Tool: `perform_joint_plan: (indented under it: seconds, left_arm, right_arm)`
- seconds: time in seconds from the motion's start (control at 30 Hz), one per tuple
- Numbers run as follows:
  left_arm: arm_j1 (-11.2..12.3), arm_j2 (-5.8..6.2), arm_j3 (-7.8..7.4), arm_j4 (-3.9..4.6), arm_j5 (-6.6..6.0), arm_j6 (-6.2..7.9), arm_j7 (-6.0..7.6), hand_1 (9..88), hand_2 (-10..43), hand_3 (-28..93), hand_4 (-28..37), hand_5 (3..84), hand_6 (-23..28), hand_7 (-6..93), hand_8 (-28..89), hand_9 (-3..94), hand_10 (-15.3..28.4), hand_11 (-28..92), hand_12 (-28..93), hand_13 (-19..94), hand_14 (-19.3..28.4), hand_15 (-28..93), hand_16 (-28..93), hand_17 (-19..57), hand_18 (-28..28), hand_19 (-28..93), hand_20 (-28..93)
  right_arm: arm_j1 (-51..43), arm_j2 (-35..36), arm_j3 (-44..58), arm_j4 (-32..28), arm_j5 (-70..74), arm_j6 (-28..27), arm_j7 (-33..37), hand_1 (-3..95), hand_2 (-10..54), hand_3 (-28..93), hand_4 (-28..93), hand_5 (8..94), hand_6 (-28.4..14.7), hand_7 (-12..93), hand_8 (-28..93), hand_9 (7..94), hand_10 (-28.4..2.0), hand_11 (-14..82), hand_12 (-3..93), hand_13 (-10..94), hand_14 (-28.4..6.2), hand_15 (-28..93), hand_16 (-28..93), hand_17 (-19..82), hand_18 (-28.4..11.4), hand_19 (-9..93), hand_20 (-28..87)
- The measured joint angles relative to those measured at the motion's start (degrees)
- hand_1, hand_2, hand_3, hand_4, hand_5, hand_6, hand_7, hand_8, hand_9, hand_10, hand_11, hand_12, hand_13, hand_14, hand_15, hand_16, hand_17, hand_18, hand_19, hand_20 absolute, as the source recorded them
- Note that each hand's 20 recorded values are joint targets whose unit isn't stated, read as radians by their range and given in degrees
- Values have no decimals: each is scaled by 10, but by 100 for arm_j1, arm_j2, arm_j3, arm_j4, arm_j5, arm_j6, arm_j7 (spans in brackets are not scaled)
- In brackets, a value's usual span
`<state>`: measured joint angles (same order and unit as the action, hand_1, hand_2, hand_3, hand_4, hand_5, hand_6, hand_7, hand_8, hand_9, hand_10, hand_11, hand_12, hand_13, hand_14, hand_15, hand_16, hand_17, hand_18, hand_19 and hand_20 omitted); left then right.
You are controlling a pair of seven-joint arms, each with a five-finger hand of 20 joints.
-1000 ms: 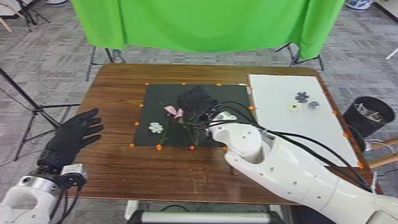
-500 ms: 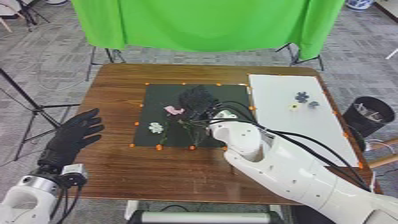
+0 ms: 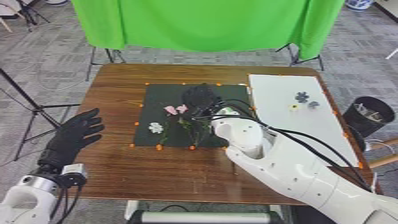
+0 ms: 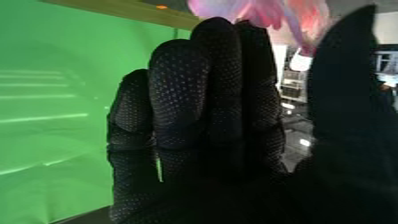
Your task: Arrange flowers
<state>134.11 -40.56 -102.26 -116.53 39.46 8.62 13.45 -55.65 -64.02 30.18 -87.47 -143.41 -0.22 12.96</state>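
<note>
Over the dark mat point(image 3: 147, 102), my right hand point(image 3: 201, 97) is at the upper middle, just right of two pink blossoms point(image 3: 171, 110). Green stems point(image 3: 188, 128) run down the mat below them. A white flower point(image 3: 155, 128) lies at the mat's left side. In the right wrist view my right hand point(image 4: 182, 95) has curled fingers with the thumb apart, and pink petals point(image 4: 222, 9) show beyond the fingertips. My left hand point(image 3: 75, 134) is open over the table's left edge.
On the white board point(image 3: 284, 125) at the right lie grey-blue flowers point(image 3: 302, 96) and a yellow one point(image 3: 294, 107). Orange markers line the mat's edges. A black bin point(image 3: 369, 117) stands beyond the table's right edge, and a green cloth point(image 3: 209, 25) hangs behind.
My right hand has shifted slightly to the right, away from the pink blossoms, and a second blossom now shows beside the first. The left hand has stayed still.
</note>
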Motion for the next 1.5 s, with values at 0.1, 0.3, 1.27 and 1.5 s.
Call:
perform_joint_plan:
  seconds: [0.1, 0.3, 1.27, 1.5]
  left_arm:
    - [0, 4, 2, 0, -1, 0, 1, 276, -71, 692, -247, 280, 37, 250, -128, 227, 117, 306, 157, 174, 134, 389, -6, -76, 216, 486, 103]
    - [0, 4, 4, 2, -2, 0, 1, 276, -71, 693, -246, 281, 37, 249, -128, 227, 118, 306, 157, 174, 134, 390, -6, -76, 216, 486, 103]
    - [4, 3, 3, 1, -4, 0, 0, 276, -68, 694, -247, 280, 36, 250, -129, 229, 118, 307, 157, 176, 135, 391, -7, -74, 215, 487, 103]
    - [16, 2, -2, -4, -4, 3, 2, 275, -68, 694, -247, 280, 36, 251, -129, 229, 117, 308, 157, 176, 135, 391, -7, -75, 216, 488, 103]
  right_arm:
    - [-39, 0, 50, -18, -1, -21, -45, 237, -95, 810, -283, 674, 44, 408, -197, 765, -80, 356, 247, 711, -43, 654, 207, 266, -192, 787, 373]
    - [-138, -1, 190, -90, -10, -74, -169, 224, -86, 825, -282, 674, 41, 416, -194, 765, -81, 360, 246, 705, -48, 657, 208, 262, -193, 785, 377]
    - [-303, 0, 457, -225, 35, -134, -705, 405, -80, 817, -283, 601, 37, 618, 54, 756, -63, 357, 420, 693, -41, 691, 213, 263, -187, 779, 383]
    - [-476, -16, 788, -300, 36, -134, -752, 359, -67, 845, -283, 556, 19, 595, 33, 689, -78, 399, 367, 663, -54, 703, 206, 254, -189, 778, 387]
